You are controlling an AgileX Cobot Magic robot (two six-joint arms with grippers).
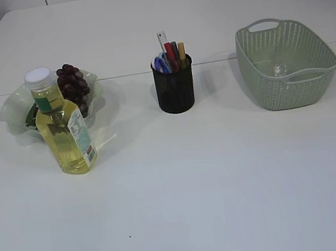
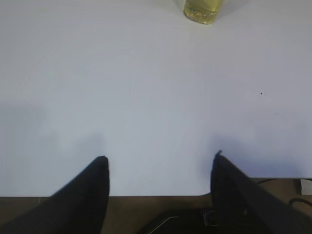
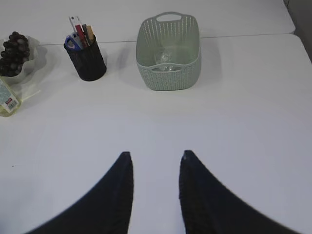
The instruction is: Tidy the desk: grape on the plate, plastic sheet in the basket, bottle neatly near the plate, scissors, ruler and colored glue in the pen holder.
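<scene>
White tabletop carries all items. Risk: the bottle (image 1: 63,121) stands at the plate (image 1: 11,109) edge, label side slightly tilted; a careless pass could topple it onto the grape (image 1: 73,85). Left gripper (image 2: 160,161) stands wide and empty, the bottle well ahead of it. Right gripper (image 3: 155,161) stands partly open, empty, well apart from pen holder (image 3: 86,59) and basket (image 3: 168,51).

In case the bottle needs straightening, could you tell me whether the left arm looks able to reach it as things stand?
Probably yes. The left gripper is open and empty, and the bottle stands straight ahead of it across bare table, with nothing between them. The plate of grapes sits just behind the bottle.
</scene>
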